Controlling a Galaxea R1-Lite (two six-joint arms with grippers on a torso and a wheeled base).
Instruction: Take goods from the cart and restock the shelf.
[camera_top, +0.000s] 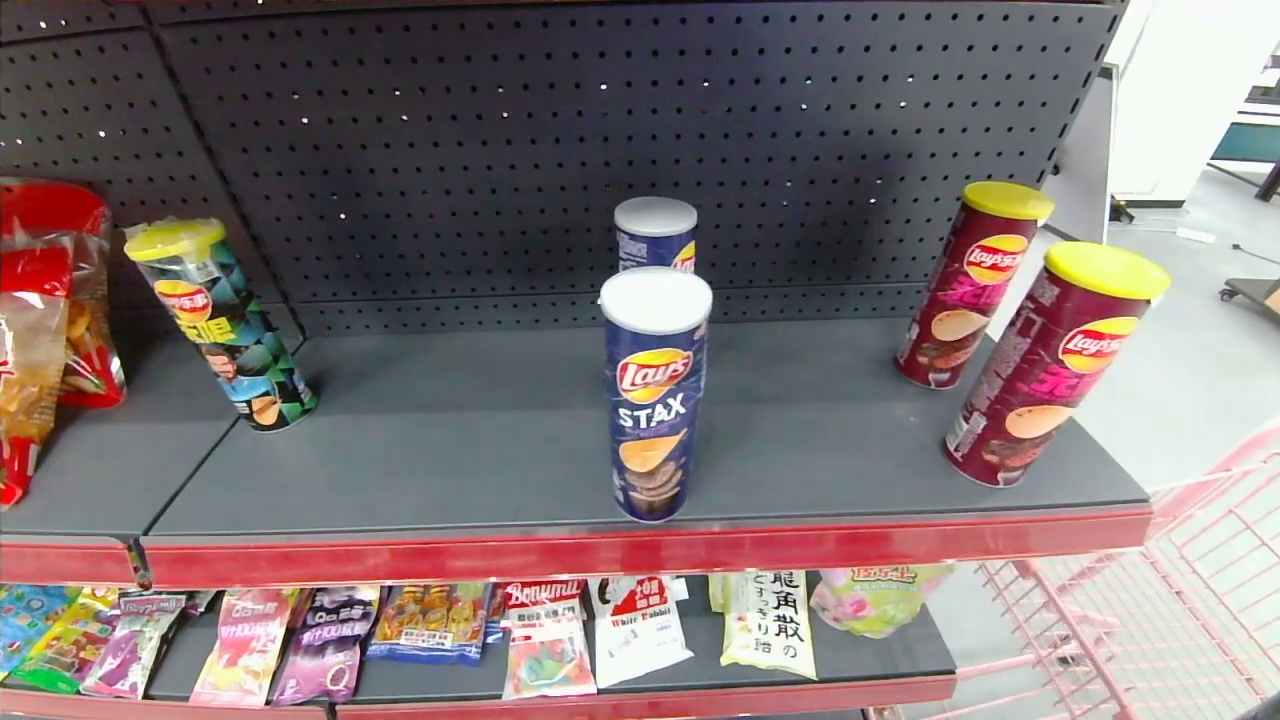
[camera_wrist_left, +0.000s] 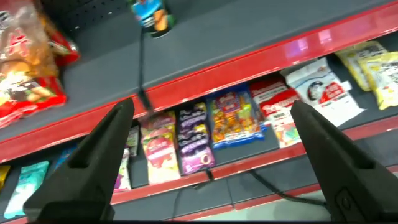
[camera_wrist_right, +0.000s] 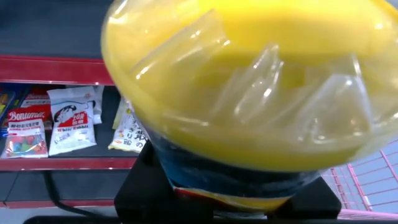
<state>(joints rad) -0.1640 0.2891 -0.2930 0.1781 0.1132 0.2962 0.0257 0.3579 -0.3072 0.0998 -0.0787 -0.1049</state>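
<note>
Right claw (camera_wrist_right: 224, 199) clamped on can (camera_wrist_right: 217, 171), translucent yellow lid (camera_wrist_right: 249, 74). Left claw (camera_wrist_left: 211, 155) apart. Blue tube (camera_top: 655, 400) on matte shelf (camera_top: 450, 460), maroon tube (camera_top: 1040, 370) at 3 o'clock.

The shelf (camera_top: 450, 460) was matt grey with a glossy red edge; the can (camera_wrist_right: 236, 177) had a glossy wall and a translucent plastic lid (camera_wrist_right: 249, 81).

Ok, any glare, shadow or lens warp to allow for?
Head view: wide-lens warp tilts the front maroon can outward; shadow on the pegboard. Left wrist view: glare patch on the red shelf edge. Right wrist view: the yellow lid of the held can crowds the lens.
</note>
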